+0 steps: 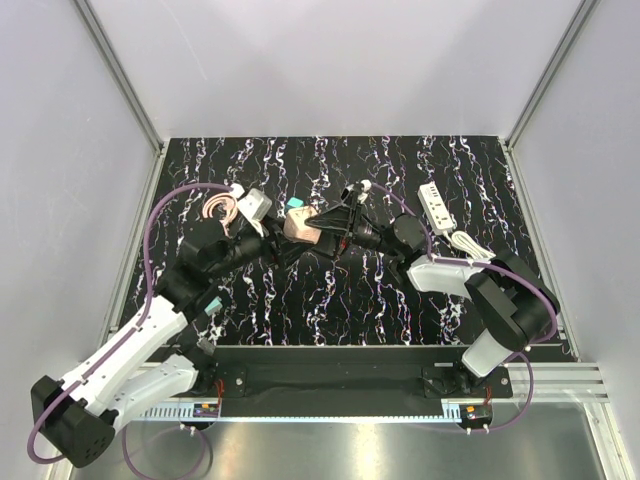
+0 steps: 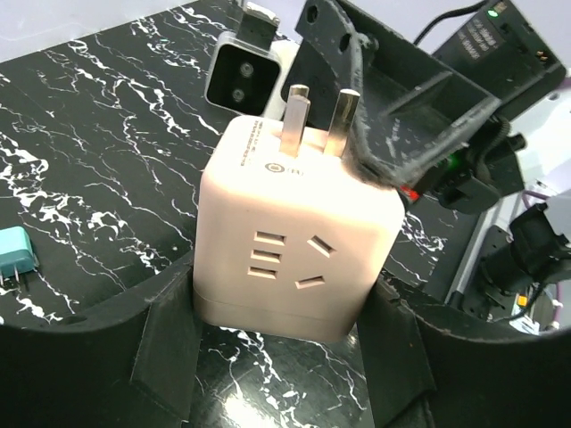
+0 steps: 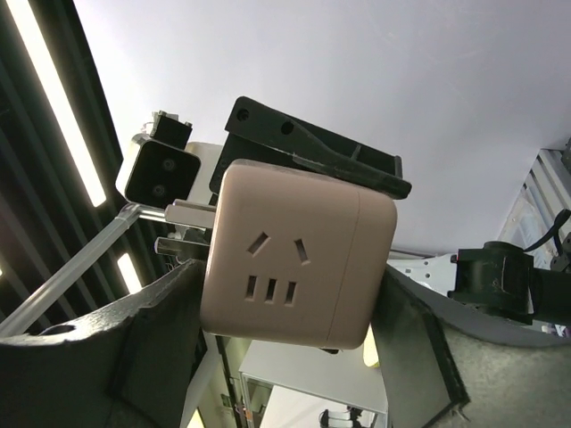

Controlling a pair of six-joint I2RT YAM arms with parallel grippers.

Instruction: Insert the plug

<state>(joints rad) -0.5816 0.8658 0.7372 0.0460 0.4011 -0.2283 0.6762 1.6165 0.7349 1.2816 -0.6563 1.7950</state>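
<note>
The plug [image 2: 16, 253] lies on the table [image 2: 107, 134], prongs toward the wrist camera.

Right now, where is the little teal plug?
The teal plug lies on the table, slightly left of centre in the top view, just behind the tan cube.

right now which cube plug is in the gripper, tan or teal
The tan-pink cube, clamped in the left gripper; the smaller teal cube lies loose on the table, untouched.
</note>
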